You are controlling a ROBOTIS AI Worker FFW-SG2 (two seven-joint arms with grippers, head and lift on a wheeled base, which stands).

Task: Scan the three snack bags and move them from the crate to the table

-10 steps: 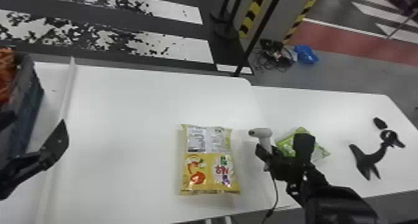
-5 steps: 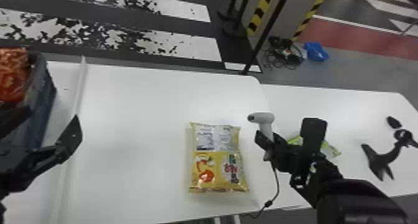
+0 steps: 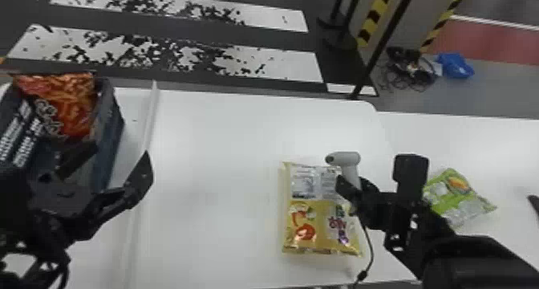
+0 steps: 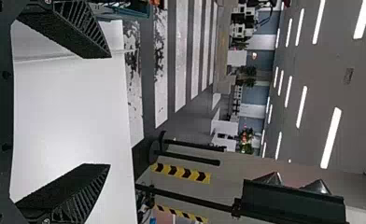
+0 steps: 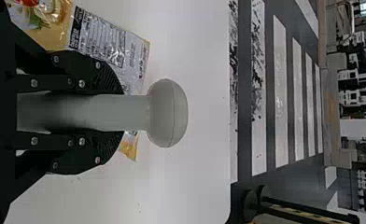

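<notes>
at the left of the head view, my left gripper [image 3: 110,165] has its fingers spread apart with nothing between them, one overlapping the crate [image 3: 109,135] and the other just right of it, while the orange-red snack bag [image 3: 76,107] sits in the crate, above those fingers in the frame. right of centre, my right gripper [image 3: 355,184] is clamped on the handle of the white handheld scanner [image 3: 345,158], with the yellow snack bag [image 3: 321,224] on the white table [image 3: 216,180] just to its lower left and the green snack bag [image 3: 457,196] to its right.
</notes>
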